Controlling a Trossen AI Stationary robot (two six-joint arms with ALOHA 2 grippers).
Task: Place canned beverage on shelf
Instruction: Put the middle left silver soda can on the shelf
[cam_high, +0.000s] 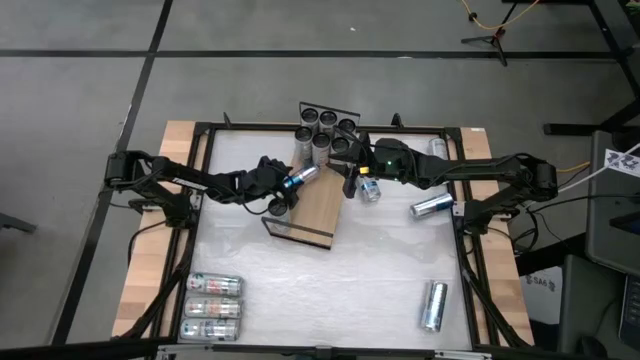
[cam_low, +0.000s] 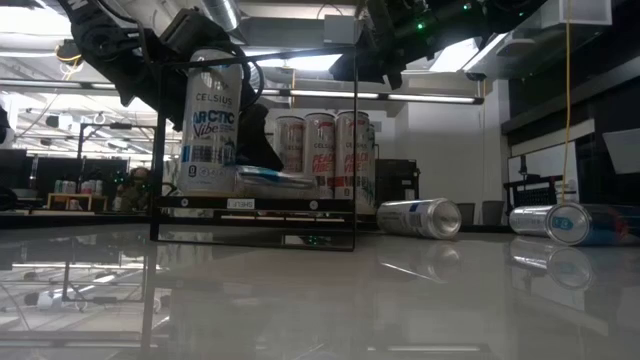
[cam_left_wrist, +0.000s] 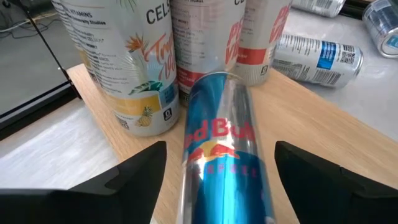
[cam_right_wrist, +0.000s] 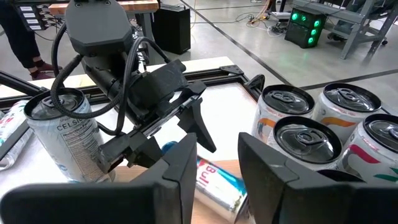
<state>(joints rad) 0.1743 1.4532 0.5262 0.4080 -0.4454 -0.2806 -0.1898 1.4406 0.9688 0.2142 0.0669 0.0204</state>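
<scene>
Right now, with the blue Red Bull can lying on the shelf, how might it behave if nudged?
The blue Red Bull can lies on its side on the shelf, so it would probably roll. Its glossy wall looks slippery. The left gripper straddles it, fingers apart.

I see upright cans (cam_high: 325, 132) crowding the shelf's (cam_high: 318, 210) far end. A fallen blue can (cam_left_wrist: 224, 155) lies before them; the near end holds one upright can.

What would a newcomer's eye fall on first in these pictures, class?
A blue Red Bull can lies on its side on the light-wood shelf, between the open jaws of the left gripper. Behind it, a cluster of upright cans crowds the shelf's far end, where the right gripper hovers.
</scene>
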